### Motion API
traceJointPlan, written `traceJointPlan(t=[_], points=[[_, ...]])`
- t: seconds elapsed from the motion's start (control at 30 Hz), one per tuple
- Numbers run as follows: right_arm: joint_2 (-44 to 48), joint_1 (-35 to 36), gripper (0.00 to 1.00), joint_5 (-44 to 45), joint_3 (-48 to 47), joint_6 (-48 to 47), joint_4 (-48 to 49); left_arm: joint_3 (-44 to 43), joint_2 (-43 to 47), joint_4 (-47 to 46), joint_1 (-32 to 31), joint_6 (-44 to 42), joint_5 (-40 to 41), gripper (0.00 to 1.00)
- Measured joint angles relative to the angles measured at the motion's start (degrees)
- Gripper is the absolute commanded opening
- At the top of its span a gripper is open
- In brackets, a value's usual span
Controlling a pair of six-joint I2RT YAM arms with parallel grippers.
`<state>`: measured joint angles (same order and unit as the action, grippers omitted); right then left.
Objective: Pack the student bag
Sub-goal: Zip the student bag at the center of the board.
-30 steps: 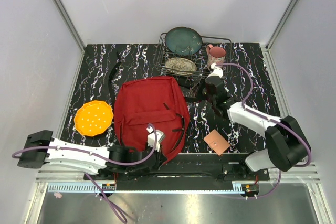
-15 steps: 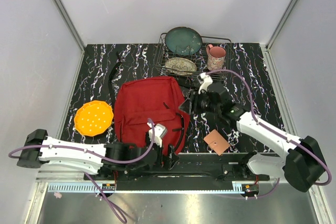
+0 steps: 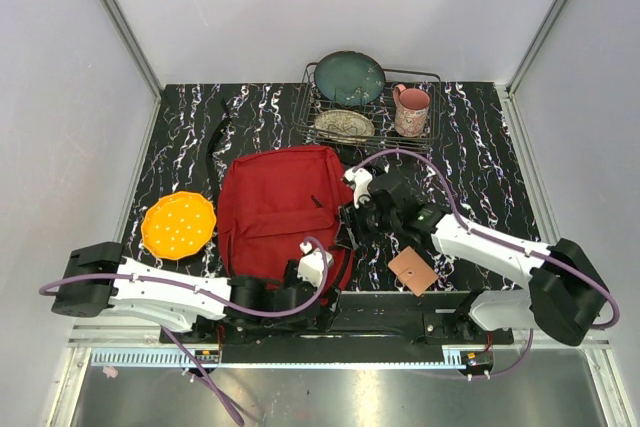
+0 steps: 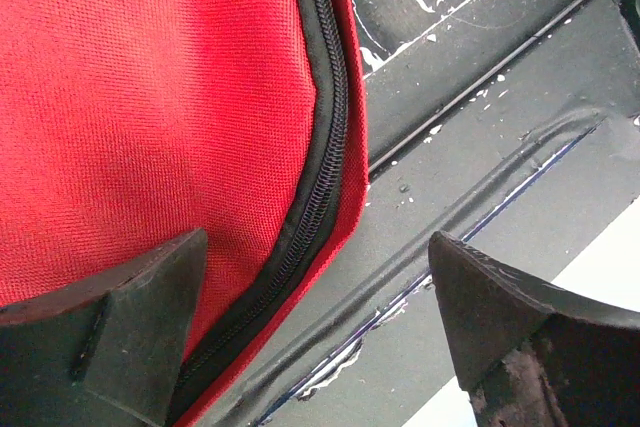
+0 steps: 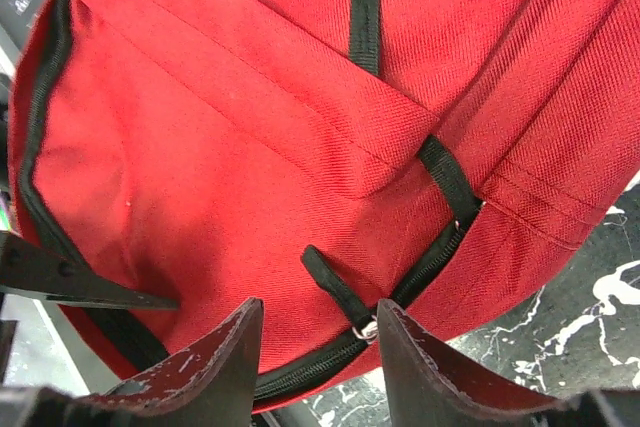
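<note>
Student bag (image 3: 280, 212): flat on the marbled table (image 3: 480, 177), slightly toward 9 o'clock from table centre, front pocket up. Zipper (image 4: 325, 147) closed along the near corner.

Left gripper (image 4: 315, 247): at the bag's 5 o'clock corner. Jaws spread wide, released, nothing grasped. One finger over red fabric, the other over the grey base rail (image 4: 480, 147), zipper edge between them.

Right gripper (image 5: 320, 312): at the bag's 3 o'clock edge. Jaws parted, released. Black zipper pull (image 5: 335, 292) in line with the gap, not pinched.

Orange plate (image 3: 178, 224): just beside the bag at 9 o'clock.

Dish rack (image 3: 305, 87) and pink mug (image 3: 411, 107): at 1 o'clock.

Brown square (image 3: 412, 269): at 4 o'clock, apart from the bag.
</note>
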<state>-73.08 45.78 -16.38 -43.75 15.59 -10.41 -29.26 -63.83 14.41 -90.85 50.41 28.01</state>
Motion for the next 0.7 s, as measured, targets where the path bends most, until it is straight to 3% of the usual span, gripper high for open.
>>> traceJointPlan(t=[0.47,0.7], points=[[-4.42,4.52,0.58,4.37,0.85,-7.37,2.71,0.72,-0.63,-0.79,0.00,0.07,-0.79,0.85],[-10.36,6.58,0.59,8.90,0.79,-10.95,4.48,4.35,4.72,-1.40,0.00,1.14,-0.72,0.84]])
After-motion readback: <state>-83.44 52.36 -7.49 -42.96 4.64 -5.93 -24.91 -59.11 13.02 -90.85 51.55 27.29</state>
